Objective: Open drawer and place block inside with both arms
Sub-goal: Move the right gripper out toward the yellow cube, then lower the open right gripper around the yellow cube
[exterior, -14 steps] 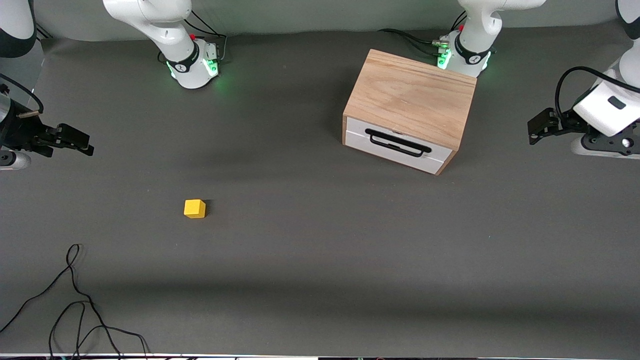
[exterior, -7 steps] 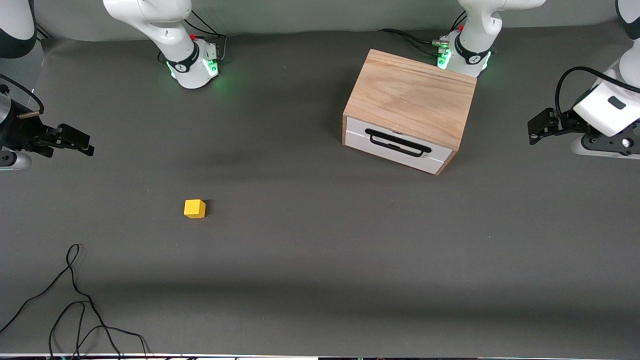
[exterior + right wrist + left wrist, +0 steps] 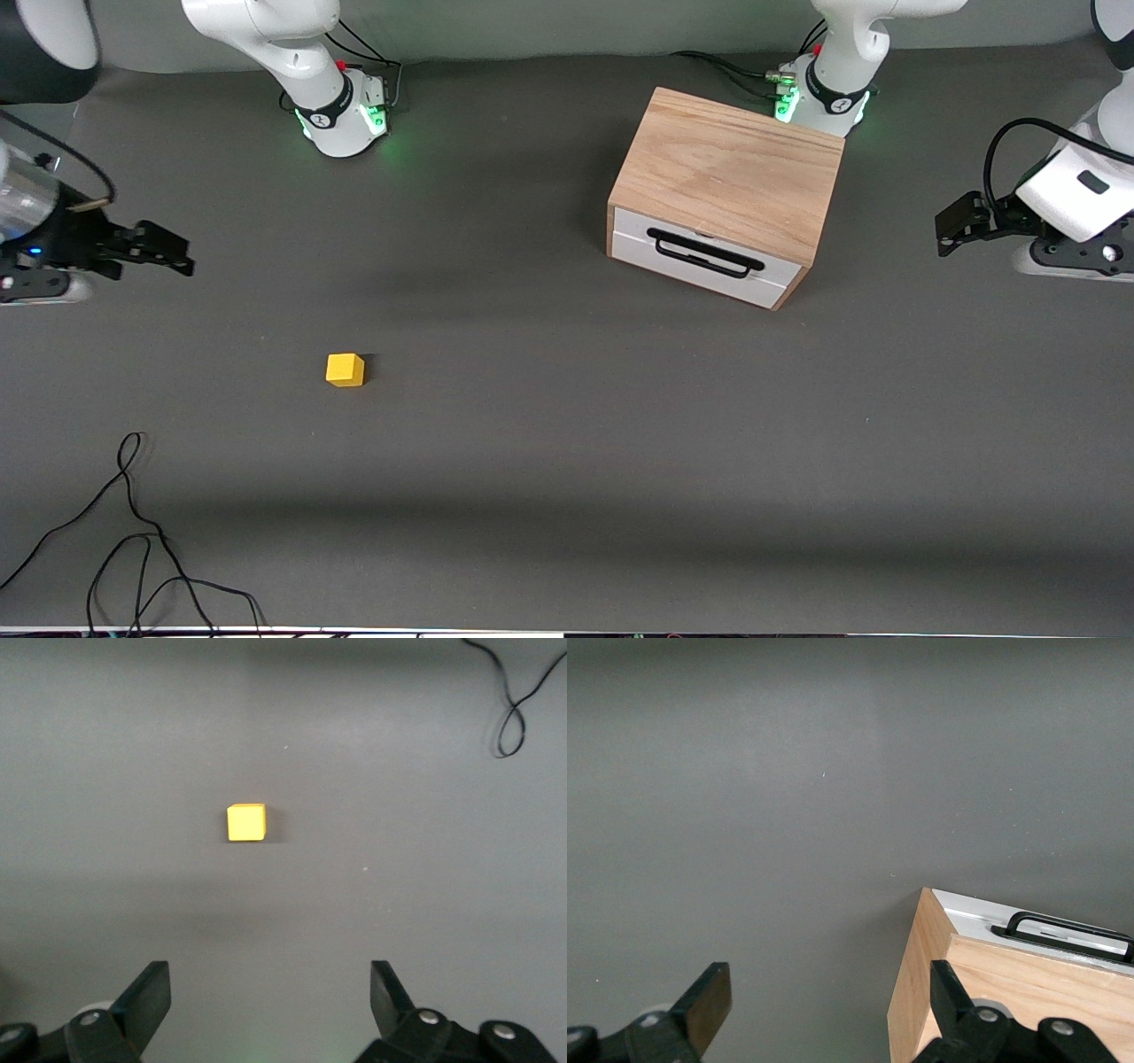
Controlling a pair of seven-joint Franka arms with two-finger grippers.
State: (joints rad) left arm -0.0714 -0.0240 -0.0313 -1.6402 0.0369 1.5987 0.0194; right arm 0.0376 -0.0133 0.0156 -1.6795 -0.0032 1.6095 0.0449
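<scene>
Presently my right gripper (image 3: pixel 173 252) hangs spread wide over bare grey table (image 3: pixel 567 461) at the right arm's end, the small yellow cube block (image 3: pixel 345 369) lying nearer the front camera. My left gripper (image 3: pixel 950 229), likewise spread, waits beside the light oak box (image 3: pixel 726 173); its white-fronted drawer (image 3: pixel 700 257) is closed.

Yellow block (image 3: pixel 345 369) on table, apparently well apart from shut drawer (image 3: pixel 700 256).

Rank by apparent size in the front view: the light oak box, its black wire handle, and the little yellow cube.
1. Light oak box, by far the largest.
2. Black wire handle, long but thin.
3. Yellow cube, the smallest, shorter than the handle's length.
</scene>
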